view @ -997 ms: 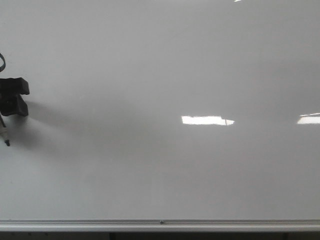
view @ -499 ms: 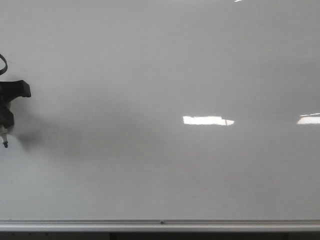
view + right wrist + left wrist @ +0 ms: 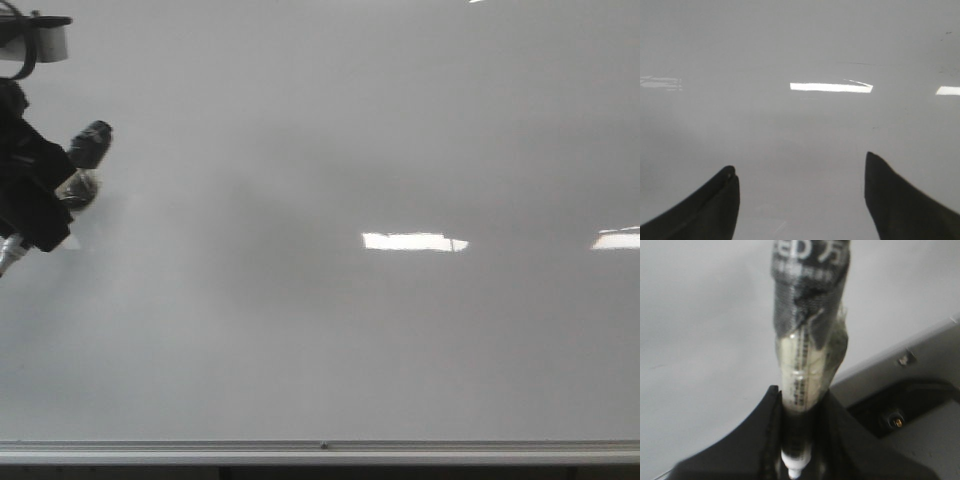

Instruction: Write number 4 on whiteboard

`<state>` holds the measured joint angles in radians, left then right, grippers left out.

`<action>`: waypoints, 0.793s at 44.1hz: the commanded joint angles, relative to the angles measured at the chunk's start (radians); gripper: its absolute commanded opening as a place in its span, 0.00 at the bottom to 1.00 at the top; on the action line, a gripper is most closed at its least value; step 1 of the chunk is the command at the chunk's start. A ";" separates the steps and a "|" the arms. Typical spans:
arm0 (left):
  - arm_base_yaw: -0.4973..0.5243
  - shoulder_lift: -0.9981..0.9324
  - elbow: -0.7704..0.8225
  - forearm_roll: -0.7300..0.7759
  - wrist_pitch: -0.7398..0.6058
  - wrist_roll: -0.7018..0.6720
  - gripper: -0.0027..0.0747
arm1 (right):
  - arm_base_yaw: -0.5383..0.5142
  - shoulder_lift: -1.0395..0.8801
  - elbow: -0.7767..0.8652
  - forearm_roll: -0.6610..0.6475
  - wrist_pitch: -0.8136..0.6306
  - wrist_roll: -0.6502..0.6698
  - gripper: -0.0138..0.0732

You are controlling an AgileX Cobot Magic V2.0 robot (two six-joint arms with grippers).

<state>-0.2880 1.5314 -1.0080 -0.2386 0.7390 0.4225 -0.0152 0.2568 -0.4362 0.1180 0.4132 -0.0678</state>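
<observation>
- Whiteboard [image 3: 380, 150] filling nearly the whole front view, silver rail [image 3: 320, 449] along the bottom edge; no marker strokes visible on it.
- At the upper left of the front view, left gripper [image 3: 795, 440] pinching a tape-wrapped marker [image 3: 807, 355], white tip toward the frame's bottom.
- In the right wrist view, right gripper [image 3: 800, 200] spread wide, black fingers [image 3: 900, 205] low over bare board.

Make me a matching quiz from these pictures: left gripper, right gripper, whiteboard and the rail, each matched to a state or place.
Things:
1. left gripper
2. right gripper
3. whiteboard
4. metal rail

States or places:
A. fingers apart, holding nothing
B. runs along the board's lower edge
C. fingers closed around a taped marker
D. no number drawn on it yet

Pairs: 1-C, 2-A, 3-D, 4-B
</observation>
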 commanded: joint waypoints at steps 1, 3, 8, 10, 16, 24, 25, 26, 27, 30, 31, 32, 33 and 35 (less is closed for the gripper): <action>-0.044 -0.041 -0.080 -0.178 0.166 0.272 0.01 | -0.005 0.018 -0.036 -0.003 -0.080 -0.002 0.79; -0.068 -0.041 -0.103 -0.260 0.237 0.372 0.01 | -0.005 0.018 -0.036 -0.002 -0.078 -0.002 0.79; -0.124 -0.041 -0.139 -0.367 0.414 0.567 0.01 | -0.005 0.020 -0.036 0.013 -0.064 -0.002 0.79; -0.148 -0.041 -0.147 -0.376 0.477 0.617 0.01 | -0.005 0.024 -0.036 0.018 -0.056 -0.002 0.79; -0.218 -0.042 -0.164 -0.371 0.527 0.659 0.01 | -0.005 0.062 -0.047 0.058 -0.016 -0.004 0.79; -0.279 -0.042 -0.164 -0.367 0.527 0.666 0.01 | 0.042 0.195 -0.129 0.184 0.099 -0.127 0.79; -0.283 -0.042 -0.164 -0.367 0.527 0.666 0.01 | 0.059 0.230 -0.145 0.223 0.123 -0.171 0.79; -0.286 -0.042 -0.164 -0.367 0.527 0.666 0.01 | 0.068 0.259 -0.164 0.257 0.149 -0.208 0.79; -0.288 -0.042 -0.164 -0.367 0.527 0.666 0.01 | 0.088 0.289 -0.190 0.294 0.187 -0.245 0.79; -0.290 -0.042 -0.164 -0.367 0.527 0.666 0.01 | 0.136 0.392 -0.251 0.427 0.270 -0.363 0.79; -0.290 -0.042 -0.164 -0.367 0.527 0.666 0.01 | 0.152 0.422 -0.271 0.468 0.295 -0.405 0.79; -0.290 -0.042 -0.164 -0.367 0.527 0.666 0.01 | 0.168 0.441 -0.290 0.494 0.320 -0.446 0.79; -0.290 -0.042 -0.164 -0.367 0.527 0.666 0.01 | 0.188 0.480 -0.310 0.545 0.348 -0.504 0.79; -0.290 -0.042 -0.164 -0.367 0.527 0.666 0.01 | 0.214 0.532 -0.354 0.615 0.415 -0.586 0.79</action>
<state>-0.5719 1.5282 -1.1418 -0.5609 1.2149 1.0862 0.1544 0.6958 -0.6958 0.5626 0.7698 -0.4782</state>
